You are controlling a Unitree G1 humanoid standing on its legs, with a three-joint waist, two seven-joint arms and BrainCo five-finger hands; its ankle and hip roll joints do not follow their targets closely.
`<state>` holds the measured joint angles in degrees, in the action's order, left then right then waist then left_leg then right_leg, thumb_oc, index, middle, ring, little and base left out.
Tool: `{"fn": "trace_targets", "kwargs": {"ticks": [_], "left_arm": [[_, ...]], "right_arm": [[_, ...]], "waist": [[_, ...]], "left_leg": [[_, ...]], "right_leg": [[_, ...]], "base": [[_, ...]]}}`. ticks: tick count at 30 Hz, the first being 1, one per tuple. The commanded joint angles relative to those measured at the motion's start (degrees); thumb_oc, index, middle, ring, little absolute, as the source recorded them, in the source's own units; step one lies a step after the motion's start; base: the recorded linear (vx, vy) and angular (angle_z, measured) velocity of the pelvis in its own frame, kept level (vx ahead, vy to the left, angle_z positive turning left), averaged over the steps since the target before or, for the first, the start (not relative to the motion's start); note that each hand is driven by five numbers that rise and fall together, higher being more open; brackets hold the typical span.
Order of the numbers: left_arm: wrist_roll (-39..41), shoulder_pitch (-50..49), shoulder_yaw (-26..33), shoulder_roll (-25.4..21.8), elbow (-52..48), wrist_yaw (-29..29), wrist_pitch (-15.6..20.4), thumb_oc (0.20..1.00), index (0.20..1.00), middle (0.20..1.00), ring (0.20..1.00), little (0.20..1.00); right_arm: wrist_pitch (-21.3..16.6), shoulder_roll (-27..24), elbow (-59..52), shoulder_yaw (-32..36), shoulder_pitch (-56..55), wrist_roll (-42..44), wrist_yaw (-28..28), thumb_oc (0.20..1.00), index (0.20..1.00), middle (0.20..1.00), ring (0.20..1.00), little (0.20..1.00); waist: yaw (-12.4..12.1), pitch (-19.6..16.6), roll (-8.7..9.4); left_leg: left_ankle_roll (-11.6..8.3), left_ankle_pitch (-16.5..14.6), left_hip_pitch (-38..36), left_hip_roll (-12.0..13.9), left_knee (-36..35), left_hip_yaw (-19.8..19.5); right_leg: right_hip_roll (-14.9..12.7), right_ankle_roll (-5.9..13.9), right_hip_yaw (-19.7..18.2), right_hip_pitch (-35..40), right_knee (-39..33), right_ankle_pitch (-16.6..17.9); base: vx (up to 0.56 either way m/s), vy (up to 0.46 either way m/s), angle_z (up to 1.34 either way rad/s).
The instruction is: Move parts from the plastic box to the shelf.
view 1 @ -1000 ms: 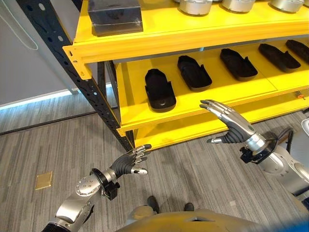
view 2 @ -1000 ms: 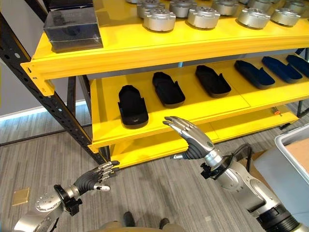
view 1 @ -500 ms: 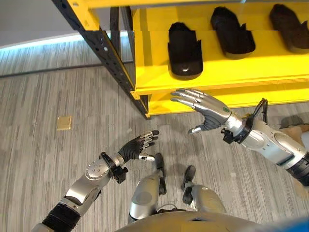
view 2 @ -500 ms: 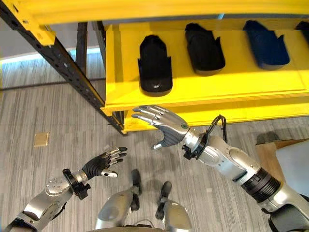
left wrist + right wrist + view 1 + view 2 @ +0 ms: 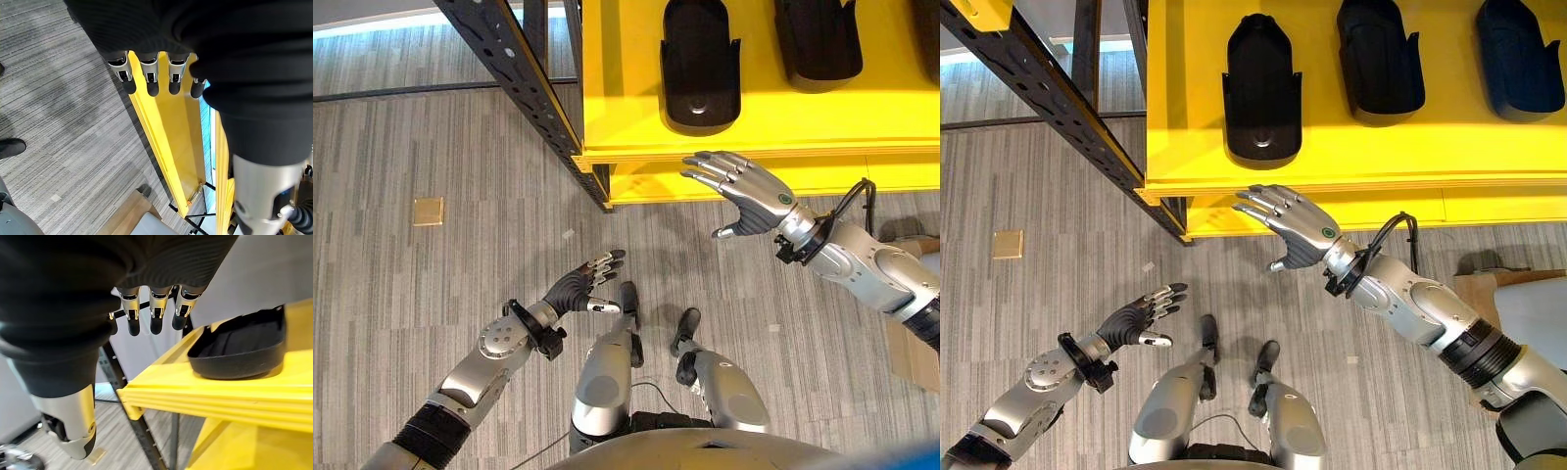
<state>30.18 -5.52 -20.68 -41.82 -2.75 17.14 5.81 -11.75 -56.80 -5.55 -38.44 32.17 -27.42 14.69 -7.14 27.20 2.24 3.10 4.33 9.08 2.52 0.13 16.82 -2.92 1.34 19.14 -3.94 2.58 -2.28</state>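
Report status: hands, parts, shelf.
Left hand open, empty, low over the floor. Right hand open, empty, at the yellow shelf edge. Black parts sit in a row on the shelf. Nothing between the hands and it.

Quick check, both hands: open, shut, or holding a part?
Left hand: open, fingers relaxed, holding nothing, low over the floor.
Right hand: open, fingers spread, holding nothing, just in front of the yellow shelf.
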Motion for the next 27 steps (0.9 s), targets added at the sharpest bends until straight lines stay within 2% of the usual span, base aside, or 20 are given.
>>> {"fn": "trace_targets", "kwargs": {"ticks": [1,5,11,27], "left_arm": [[-0.31,-3.08,1.16,-0.17,-1.23,-0.04,3.41,1.000,1.000,1.000,1.000,1.000],[-0.64,-3.02,1.16,0.13,-1.85,-0.25,3.16,1.000,1.000,1.000,1.000,1.000],[-1.12,-2.62,1.14,0.64,-1.92,-0.32,3.32,1.000,1.000,1.000,1.000,1.000],[-1.86,-1.97,1.12,1.38,-1.33,0.08,3.19,1.000,1.000,1.000,1.000,1.000]], "right_arm": [[2.23,-2.08,-3.69,2.01,0.27,-3.09,6.37,1.000,1.000,1.000,1.000,1.000],[2.65,-1.41,-3.73,4.88,-1.93,-5.90,9.25,1.000,1.000,1.000,1.000,1.000],[2.96,-0.84,-2.87,6.36,-2.52,-4.85,6.28,1.000,1.000,1.000,1.000,1.000],[5.13,-0.57,2.26,3.39,2.13,-4.35,2.42,1.000,1.000,1.000,1.000,1.000]], "waist": [[-0.05,-1.54,-0.47],[0.49,-1.13,-0.56],[0.84,-0.68,-0.69],[-0.38,0.15,-1.26]], "left_leg": [[-4.61,-0.22,-1.12,2.22,1.99,-2.81],[-4.60,-0.45,-0.96,2.28,2.30,-2.43],[-4.61,-0.77,-0.95,2.21,2.56,-2.13],[-4.68,-0.85,-0.43,2.12,3.44,-2.40]], "right_leg": [[1.09,2.39,-1.49,-1.99,5.90,-0.18],[1.12,2.42,-1.93,-2.23,6.04,-0.28],[1.04,2.53,-2.44,-2.41,6.04,-0.33],[0.51,2.29,-1.22,-2.77,7.56,-0.96]], "base": [[0.00,0.000,0.00],[0.00,0.003,-0.02],[0.00,0.004,-0.05],[0.00,0.000,0.00]]}}
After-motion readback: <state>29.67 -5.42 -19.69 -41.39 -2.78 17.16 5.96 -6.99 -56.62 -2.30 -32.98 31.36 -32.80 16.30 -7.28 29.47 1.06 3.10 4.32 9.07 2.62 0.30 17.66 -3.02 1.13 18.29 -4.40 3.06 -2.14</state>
